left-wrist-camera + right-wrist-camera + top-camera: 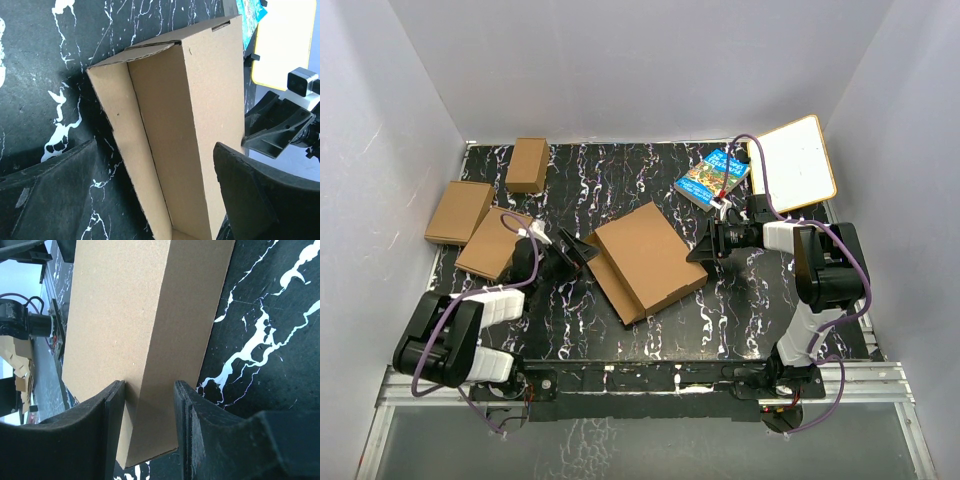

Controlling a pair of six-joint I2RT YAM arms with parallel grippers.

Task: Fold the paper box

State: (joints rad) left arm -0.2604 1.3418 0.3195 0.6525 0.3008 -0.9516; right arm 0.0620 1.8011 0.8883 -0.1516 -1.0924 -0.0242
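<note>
Two arms (450, 340) rise from the near edge of the black, white-veined surface (740, 310). Your left fingers (582, 255) are spread wide, right at the 9 o'clock corner of the paper box (645, 255). From the left wrist you look between them into a gap where the box's upper panel stands off the lower one. Whether either finger touches the cardboard, you cannot tell.

Your right fingers (703, 243) pinch the box's 3 o'clock edge, one finger on the top panel and the other against the side wall.

The paper box lies at the middle of the surface, turned askew, with a lower layer of it showing along the side toward 7 o'clock.

Farther out, three smaller cardboard boxes (460, 210) sit around 10 o'clock. Two are side by side near the left edge, and the third is apart from them toward 11. A blue book (713, 178) lies at 1 o'clock. A white board (795, 163) with a wooden rim is at 2 o'clock, just beside the book.
</note>
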